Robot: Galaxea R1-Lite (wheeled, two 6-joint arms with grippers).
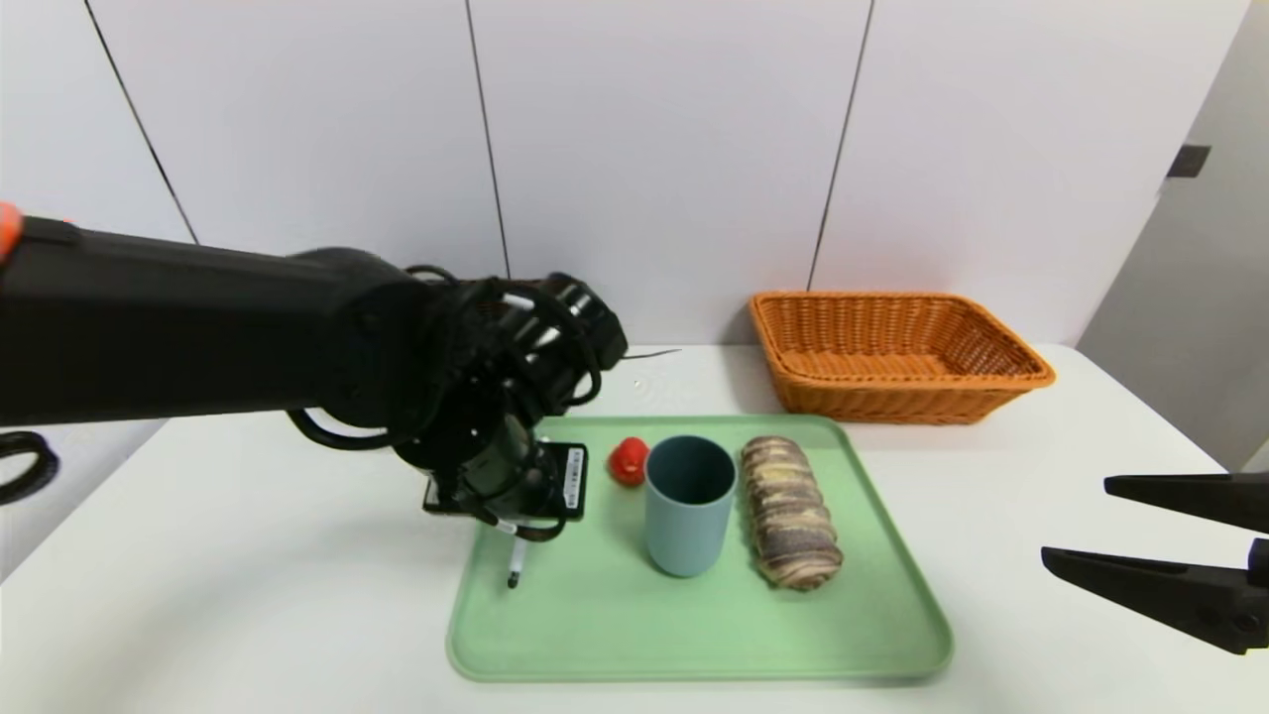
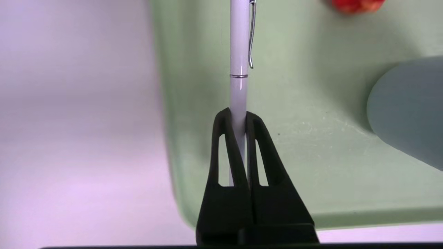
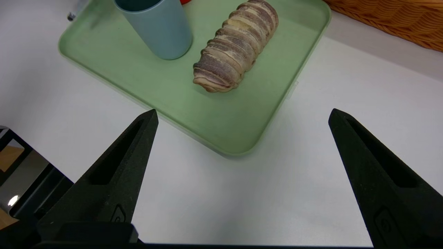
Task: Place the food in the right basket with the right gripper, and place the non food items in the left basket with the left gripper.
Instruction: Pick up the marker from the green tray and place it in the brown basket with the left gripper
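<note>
With its two fingers (image 2: pixel 226 138) clamped on the white pen (image 2: pixel 238 52), the left hand (image 2: pixel 238 119) sits over the left side of the green tray (image 2: pixel 311 145), gripping the barrel low, clip end pointing away. Pen looks lifted off the tray; contact can't be confirmed. To do this step well: keep the pinch tight since the barrel is thin and slick, raise clear of the tray rim, carry it left to the left basket, which no view shows. Avoid swinging the long free end into the blue cup (image 1: pixel 689 504).

Right hand (image 3: pixel 242 121) is parked over the bench (image 1: pixel 248 595) near the tray's right edge, fingers spread wide, holding nothing. Food waits on the tray: the striped bread loaf (image 1: pixel 790 511) and a small red fruit (image 1: pixel 628 461), probably a strawberry. Orange wicker basket (image 1: pixel 897 352) stands behind the tray on the right.

Left wrist view alone shows the pinch and clip. Head and right wrist views show the pen tip; head view alone shows the black flat device (image 1: pixel 573 476) and the whole basket. Right wrist view shows the loaf best.
</note>
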